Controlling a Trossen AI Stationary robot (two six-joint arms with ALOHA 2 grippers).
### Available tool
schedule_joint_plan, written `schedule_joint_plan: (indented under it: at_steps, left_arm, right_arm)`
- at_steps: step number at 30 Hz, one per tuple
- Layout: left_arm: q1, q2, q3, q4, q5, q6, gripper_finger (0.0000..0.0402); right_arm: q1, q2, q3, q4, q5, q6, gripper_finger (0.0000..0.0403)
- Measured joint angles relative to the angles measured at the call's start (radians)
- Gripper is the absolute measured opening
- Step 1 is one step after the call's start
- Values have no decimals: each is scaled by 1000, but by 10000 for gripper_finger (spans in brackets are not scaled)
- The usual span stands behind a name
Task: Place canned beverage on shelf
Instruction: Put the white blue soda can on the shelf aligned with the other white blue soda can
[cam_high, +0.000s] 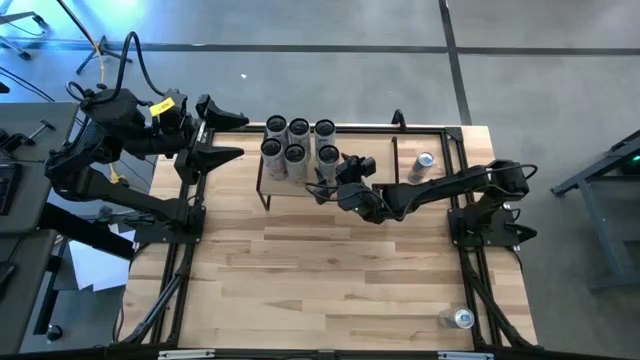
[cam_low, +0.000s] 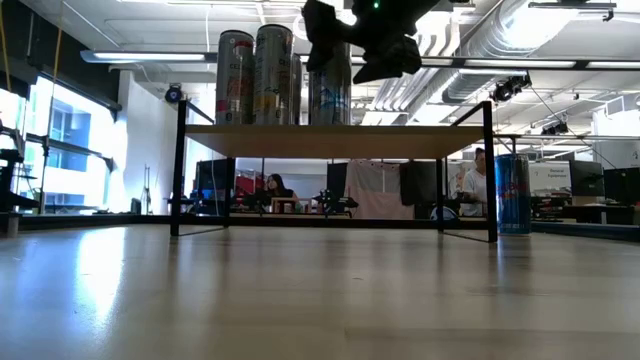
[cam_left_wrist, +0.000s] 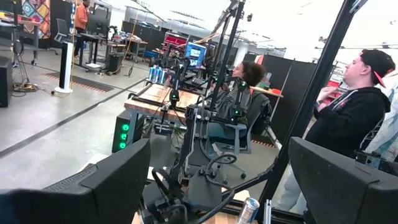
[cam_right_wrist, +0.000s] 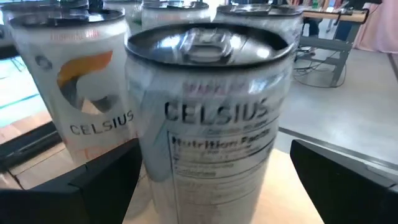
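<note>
Wood-planked table (cam_high: 330, 270) carried the shelf (cam_high: 385, 172), six cans clustered at one end to leave room; right pincer (cam_high: 335, 180) stood wide around the nearest can (cam_right_wrist: 208, 118), apparently just set down; left pincer (cam_high: 225, 135) waited wide, empty.

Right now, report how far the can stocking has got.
Done: six cans stand on the shelf. In hand: the right tool is at the shelf's middle, open around the nearest Celsius can, not gripping it. Left: a blue can beside the shelf and another can at the table's near right corner. The left tool waits, open, at the table's left edge.
</note>
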Motion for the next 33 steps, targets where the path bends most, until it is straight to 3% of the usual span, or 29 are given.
schedule_joint_plan:
  at_steps: [24,28,33]
  left_arm:
    - [0,0,0,0,-2,16,351]
    - [0,0,0,0,-2,16,351]
    - [0,0,0,0,-2,8,351]
  right_arm:
    - [-37,1,-1,-70,-74,88,391]
    - [-35,1,-1,-70,-76,96,366]
    - [-34,1,-1,-70,-76,95,290]
